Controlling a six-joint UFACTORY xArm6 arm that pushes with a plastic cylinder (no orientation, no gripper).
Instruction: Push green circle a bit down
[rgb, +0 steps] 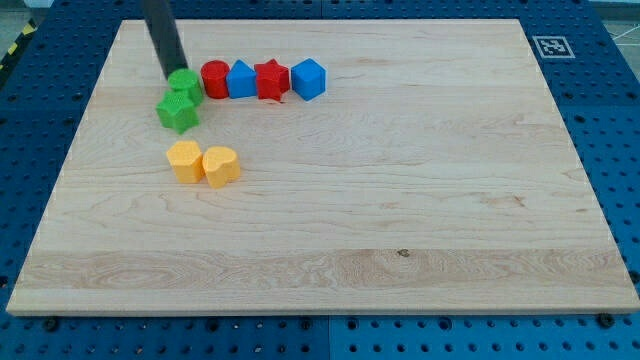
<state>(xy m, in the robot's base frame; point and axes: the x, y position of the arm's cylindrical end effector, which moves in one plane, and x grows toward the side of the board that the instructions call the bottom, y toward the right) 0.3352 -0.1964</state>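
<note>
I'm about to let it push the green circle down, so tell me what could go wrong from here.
My tip sits at the green circle's upper left, so the push may skew it rightward into the red circle. The green star touches it just below and would likely get shoved too, perhaps on toward the two yellow blocks.

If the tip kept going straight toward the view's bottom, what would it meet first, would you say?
My tip sits at the upper edge of the green circle, so it would push that first. The green star lies just below, probably next.
</note>
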